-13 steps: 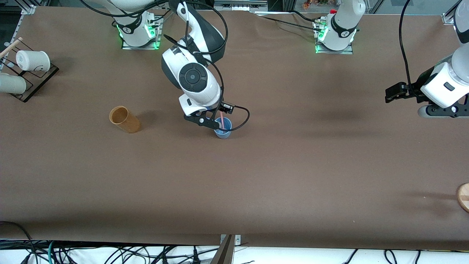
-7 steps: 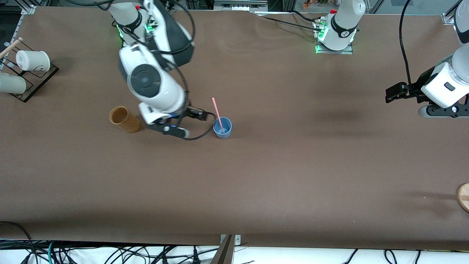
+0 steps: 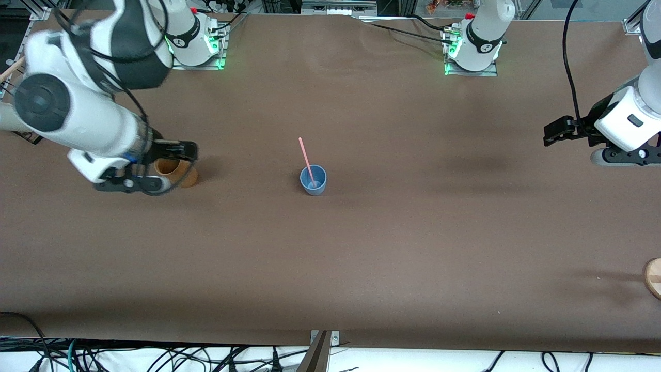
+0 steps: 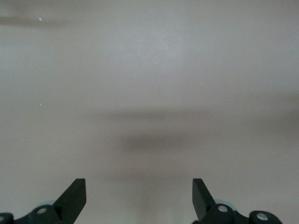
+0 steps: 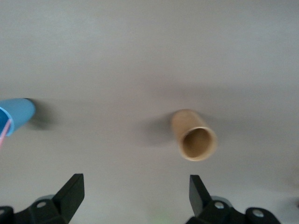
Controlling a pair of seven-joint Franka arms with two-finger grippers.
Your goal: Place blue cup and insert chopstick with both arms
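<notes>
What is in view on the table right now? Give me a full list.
blue cup: one, dull blue, upright near the table's middle.
chopstick: one, pink, standing tilted in the blue cup.
tan cup: one, orange-tan, toward the right arm's end, partly under the right gripper.
white cup: one showing, white, on a dark rack at the right arm's end, mostly hidden by the arm.
wooden disc: one, light wood, at the table edge at the left arm's end, cut off by the frame.
right gripper: black, open, over the tan cup.
left gripper: black, open, waiting over bare table at the left arm's end.
</notes>
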